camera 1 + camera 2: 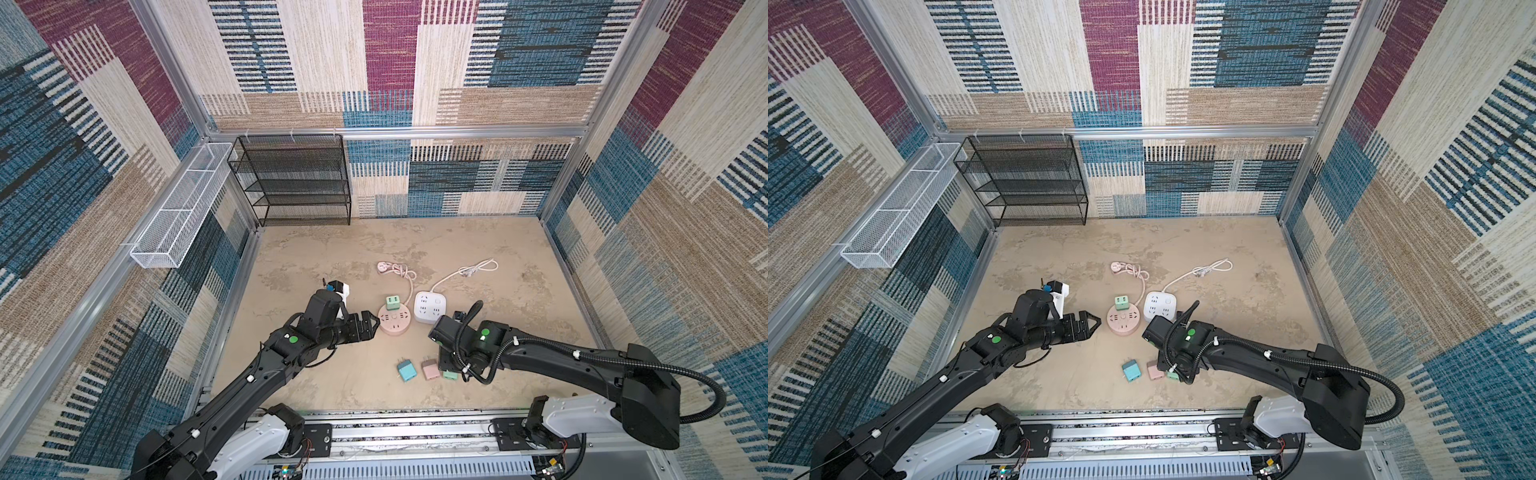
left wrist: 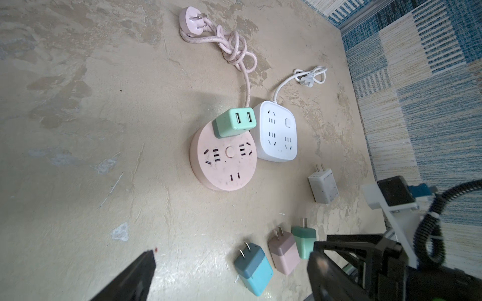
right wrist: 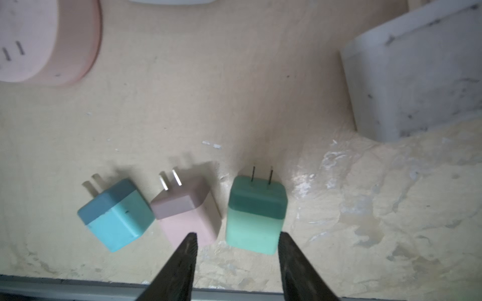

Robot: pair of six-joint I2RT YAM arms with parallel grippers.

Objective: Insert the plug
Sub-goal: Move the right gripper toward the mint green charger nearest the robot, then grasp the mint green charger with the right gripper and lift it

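Observation:
A mint green plug (image 3: 254,211) lies on the floor with its prongs pointing away from my right gripper (image 3: 238,235). That gripper is open, and its tips flank the plug's rear end. Beside it lie a pink plug (image 3: 186,211) and a blue plug (image 3: 116,215). In both top views my right wrist covers that gripper. A round pink power strip (image 1: 392,322) (image 2: 224,161) has another green plug (image 1: 392,302) (image 2: 233,125) standing in it. My left gripper (image 1: 372,326) (image 2: 232,263) is open just left of the strip and holds nothing.
A white square power strip (image 1: 430,306) stands just right of the pink one. A white adapter (image 2: 323,186) lies near my right wrist. Coiled pink cord (image 1: 397,270) and white cord (image 1: 469,270) lie farther back. A black mesh shelf (image 1: 291,178) and a white wire basket (image 1: 178,208) stand at the back left.

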